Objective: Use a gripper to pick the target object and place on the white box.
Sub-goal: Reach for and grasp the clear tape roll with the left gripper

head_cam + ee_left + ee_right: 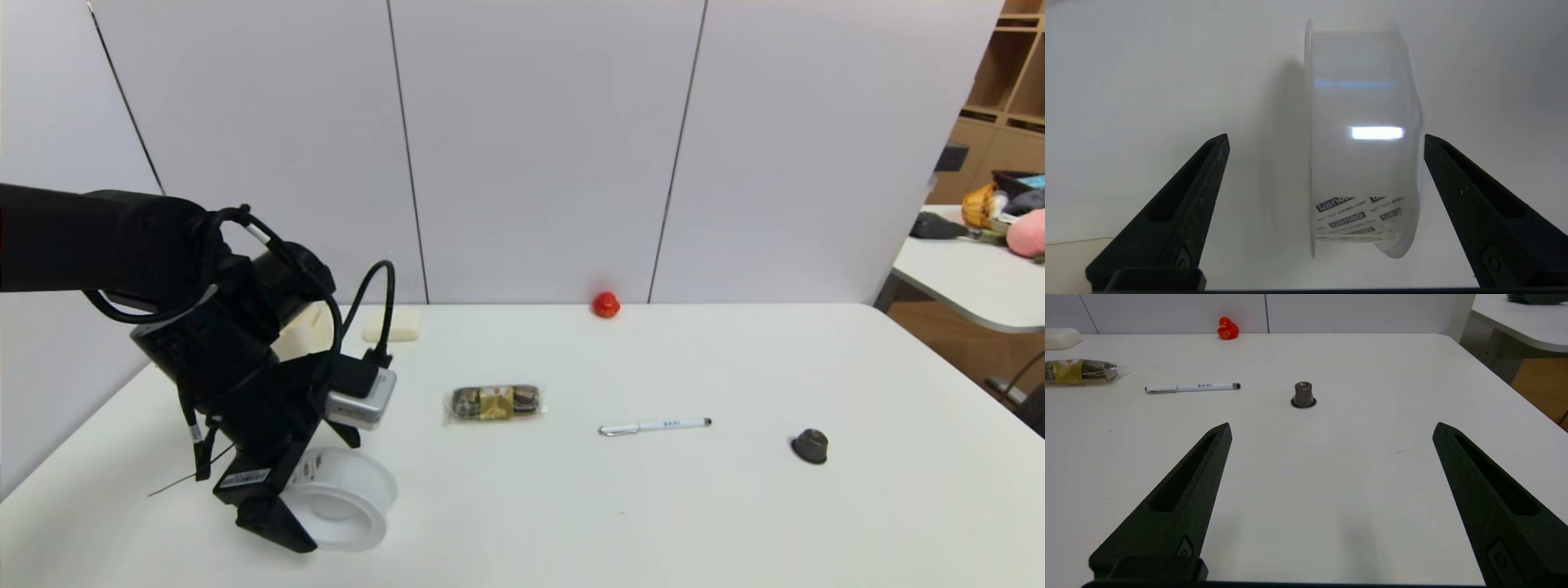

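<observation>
The clear tape roll (347, 500) lies on its side on the table's near left, open flanged side towards the table's near edge. In the left wrist view the roll (1363, 163) shows its printed label. My left gripper (314, 483) is down over it and open (1326, 136). The roll sits between the two black fingers, its open flanged side close to one finger (1457, 183) and a wide gap to the other. A cream-white corner of the white box (304, 328) peeks out behind my left arm; the rest is hidden. My right gripper (1331, 428) hangs open over bare table, out of the head view.
On the table lie a flat cream block (392, 324), a wrapped snack packet (495, 403), a white pen (653, 425), a small dark capsule (810, 446) and a red toy (606, 305) by the back wall. A second table (963, 282) stands at the right.
</observation>
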Controlling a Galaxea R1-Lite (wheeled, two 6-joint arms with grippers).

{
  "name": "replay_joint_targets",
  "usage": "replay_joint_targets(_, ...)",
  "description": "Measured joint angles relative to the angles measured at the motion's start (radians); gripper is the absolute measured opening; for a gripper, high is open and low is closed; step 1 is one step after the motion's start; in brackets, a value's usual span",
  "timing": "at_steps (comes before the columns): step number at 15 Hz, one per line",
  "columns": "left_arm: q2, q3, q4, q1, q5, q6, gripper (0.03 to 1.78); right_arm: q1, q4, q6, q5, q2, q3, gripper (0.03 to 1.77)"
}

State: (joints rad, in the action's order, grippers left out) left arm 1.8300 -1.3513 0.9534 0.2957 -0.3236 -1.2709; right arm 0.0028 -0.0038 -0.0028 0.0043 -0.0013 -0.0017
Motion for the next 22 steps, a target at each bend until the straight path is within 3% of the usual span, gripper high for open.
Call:
replay_joint_targets(12, 0.051, 0.009, -0.001, 0.022, 0.015, 0.0, 1.69, 0.0, 0.0, 0.0, 0.0, 0.0, 0.0, 1.7)
replay_joint_targets(16, 0.054, 0.007, -0.004, 0.022, 0.015, -0.01, 1.1, 0.0, 0.0, 0.0, 0.0, 0.0, 0.0, 1.7)
replay_joint_targets(19, 0.054, 0.005, -0.005, 0.022, 0.016, -0.011, 0.78, 0.0, 0.0, 0.0, 0.0, 0.0, 0.0, 1.7)
replay_joint_targets(20, 0.053, 0.005, -0.005, 0.022, 0.016, -0.011, 0.58, 0.0, 0.0, 0.0, 0.0, 0.0, 0.0, 1.7)
replay_joint_targets(22, 0.049, 0.003, -0.004, 0.022, 0.016, -0.011, 0.6, 0.0, -0.001, 0.0, 0.0, 0.0, 0.0, 1.7)
